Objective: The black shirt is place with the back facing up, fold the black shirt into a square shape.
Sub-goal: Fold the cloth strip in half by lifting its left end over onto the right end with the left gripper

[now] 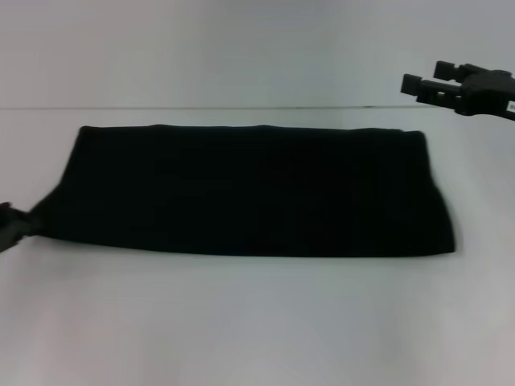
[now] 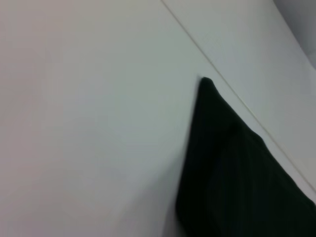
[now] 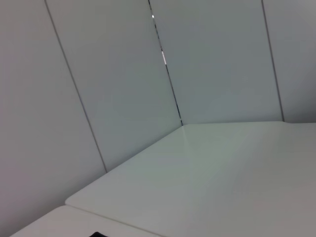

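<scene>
Black soft cloth shirt (image 1: 257, 193) folded into long band on white desk (image 1: 257, 322), left gripper (image 1: 10, 227) at its left corner, jaws' state unclear, right gripper (image 1: 426, 87) raised clear, jaws apart

The left gripper (image 1: 12, 225) sits low at the black shirt (image 1: 257, 193)'s near left corner. The right gripper (image 1: 422, 87) hovers raised beyond the shirt's far right corner, fingers parted.

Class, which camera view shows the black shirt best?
The head view: the whole black shirt lies as a wide folded band on the table. The left wrist view shows only one corner; the right wrist view shows none.
</scene>
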Controlling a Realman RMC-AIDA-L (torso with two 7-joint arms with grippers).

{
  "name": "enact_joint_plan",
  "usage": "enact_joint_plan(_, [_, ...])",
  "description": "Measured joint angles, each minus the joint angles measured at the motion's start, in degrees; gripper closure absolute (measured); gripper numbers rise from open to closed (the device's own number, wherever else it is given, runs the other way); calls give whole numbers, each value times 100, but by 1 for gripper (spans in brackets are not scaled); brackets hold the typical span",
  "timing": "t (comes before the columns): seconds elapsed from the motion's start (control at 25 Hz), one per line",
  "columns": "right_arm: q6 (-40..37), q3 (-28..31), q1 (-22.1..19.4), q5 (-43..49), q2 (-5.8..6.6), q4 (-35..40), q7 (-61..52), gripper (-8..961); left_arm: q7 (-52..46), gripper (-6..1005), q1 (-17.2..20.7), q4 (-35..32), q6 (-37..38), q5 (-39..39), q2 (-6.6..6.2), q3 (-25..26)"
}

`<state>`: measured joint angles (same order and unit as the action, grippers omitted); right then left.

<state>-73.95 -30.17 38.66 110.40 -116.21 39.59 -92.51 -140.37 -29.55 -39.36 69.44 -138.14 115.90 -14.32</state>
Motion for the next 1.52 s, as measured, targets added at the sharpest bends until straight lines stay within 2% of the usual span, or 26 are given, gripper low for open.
enact_joint_plan(0.24, [156,-6,127,-6,-162,-96,41,68,3,982,355,-518,144,-68,-136,112])
enact_joint_plan(0.36, [211,-7,172,-1,-227,-108,51,71,4,982,395,-678,325,-242,-227,410])
enact_joint_plan(0.48, [230,-13,186,17,-237,-171,81,74,9,982,352,-725,565,-266,-284,538])
enact_joint_plan(0.6, [236,-7,158,8,-219,-207,161,77,16,982,154,-680,887,-131,-305,534])
enact_joint_plan(0.72, [294,46,78,-4,-171,-222,258,80,105,982,-220,-393,1207,145,-337,466])
enact_joint_plan(0.88, [436,92,-53,-51,-57,-199,299,84,240,982,-984,346,1350,602,-368,115])
enact_joint_plan(0.96, [488,162,-122,-73,24,-191,311,86,357,982,-1448,746,1254,771,-275,-124])
enact_joint_plan(1.0, [494,229,-161,-87,74,-182,322,87,474,982,-1741,945,1197,848,-167,-224])
enact_joint_plan(1.08, [473,331,-231,-98,167,-181,358,89,676,982,-2207,1153,1023,916,112,-332])
enact_joint_plan(1.12, [464,371,-270,-106,223,-179,374,90,775,982,-2447,1198,858,937,316,-417])
enact_joint_plan(1.2, [449,393,-326,-120,309,-177,401,92,873,982,-2735,1222,530,942,647,-625])
enact_joint_plan(1.24, [441,399,-350,-126,360,-173,407,93,926,981,-2841,1305,326,972,758,-733])
enact_joint_plan(1.32, [420,395,-386,-130,434,-165,409,95,1210,981,-3005,1764,-247,1180,850,-892])
enact_joint_plan(1.4, [390,394,-408,-132,473,-159,410,97,1741,981,-3063,2594,-819,1535,847,-901])
enact_joint_plan(1.44, [382,395,-419,-132,489,-157,410,98,2082,981,-3021,3007,-1047,1768,849,-840])
enact_joint_plan(1.52, [389,374,-425,-122,499,-151,410,100,2590,969,-2871,3354,-1120,2074,871,-684])
